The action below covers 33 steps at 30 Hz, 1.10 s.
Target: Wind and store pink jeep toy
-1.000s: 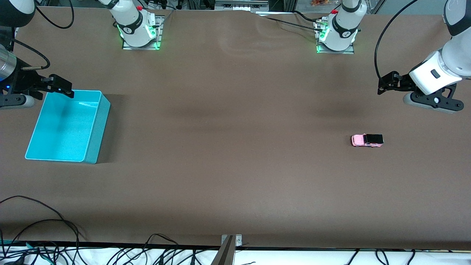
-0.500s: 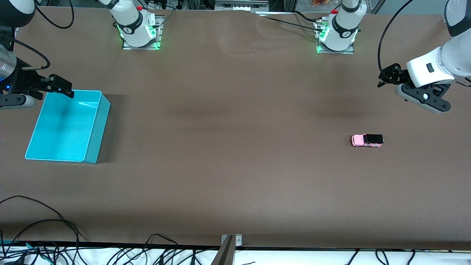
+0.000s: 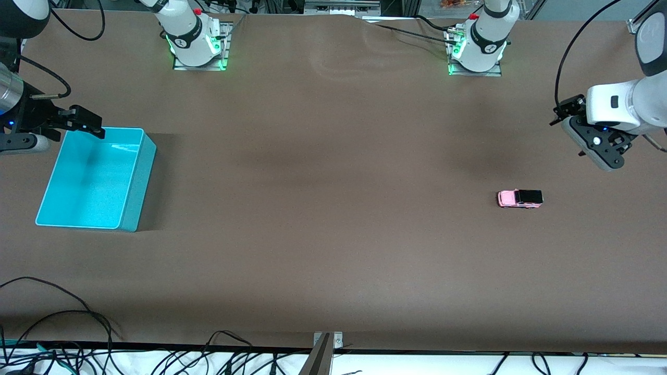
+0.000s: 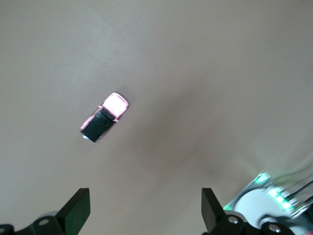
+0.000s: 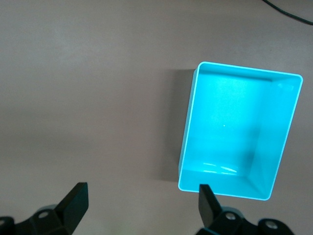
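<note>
Left gripper (image 3: 565, 115) spread open in the air over bare table (image 3: 333, 219) at the left arm's end, holding nothing. Pink jeep toy (image 3: 520, 198) sits on the table near it, upright on its wheels, also in the left wrist view (image 4: 104, 117). To grab well: centre over the jeep, turn fingers (image 4: 76, 210) across its narrow sides, descend straight. Right gripper (image 3: 83, 124) waits open over the edge of the turquoise bin (image 3: 136, 179). Count: one jeep, one bin, two grippers
</note>
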Each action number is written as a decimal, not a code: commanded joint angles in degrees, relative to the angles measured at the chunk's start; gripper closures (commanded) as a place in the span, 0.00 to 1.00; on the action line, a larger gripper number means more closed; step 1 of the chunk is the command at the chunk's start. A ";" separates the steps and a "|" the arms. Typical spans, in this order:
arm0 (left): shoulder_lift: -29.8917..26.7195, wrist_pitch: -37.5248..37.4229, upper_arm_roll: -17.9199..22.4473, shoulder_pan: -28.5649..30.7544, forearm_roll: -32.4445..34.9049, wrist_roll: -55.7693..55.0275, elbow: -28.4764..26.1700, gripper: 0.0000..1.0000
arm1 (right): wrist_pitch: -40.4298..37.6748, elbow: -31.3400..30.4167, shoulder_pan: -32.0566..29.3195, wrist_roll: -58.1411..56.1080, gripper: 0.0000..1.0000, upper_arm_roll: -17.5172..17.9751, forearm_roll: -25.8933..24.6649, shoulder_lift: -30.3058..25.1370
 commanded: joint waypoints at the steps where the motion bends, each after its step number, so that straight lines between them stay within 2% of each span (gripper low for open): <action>1: 3.48 5.78 -0.45 0.24 2.84 11.34 0.20 0.00 | -1.21 1.34 0.11 -0.10 0.00 0.23 -0.42 0.16; 5: 5.59 9.91 -0.45 1.55 2.75 16.87 -0.94 0.00 | -1.21 1.34 0.11 -0.10 0.00 0.14 -0.42 0.16; 8: 6.47 14.74 -0.45 1.73 2.75 21.01 -3.75 0.00 | -1.21 1.34 0.11 -0.10 0.00 0.14 -0.42 0.16; 14: 6.47 27.83 -0.45 2.61 2.75 25.75 -14.20 0.00 | -1.21 1.34 0.11 -0.10 0.00 0.14 -0.42 0.16; 18: 7.70 36.01 -0.36 2.79 2.93 30.94 -18.61 0.00 | -1.21 1.34 0.11 -0.10 0.00 0.14 -0.42 0.16; 25: 14.46 44.62 -0.45 5.25 2.93 39.11 -19.23 0.00 | -1.12 1.34 0.11 -0.10 0.00 0.14 -0.42 0.16; 33: 18.34 48.06 -0.45 6.74 2.84 44.22 -19.40 0.00 | -1.12 1.34 0.11 -0.10 0.00 0.14 -0.42 0.16</action>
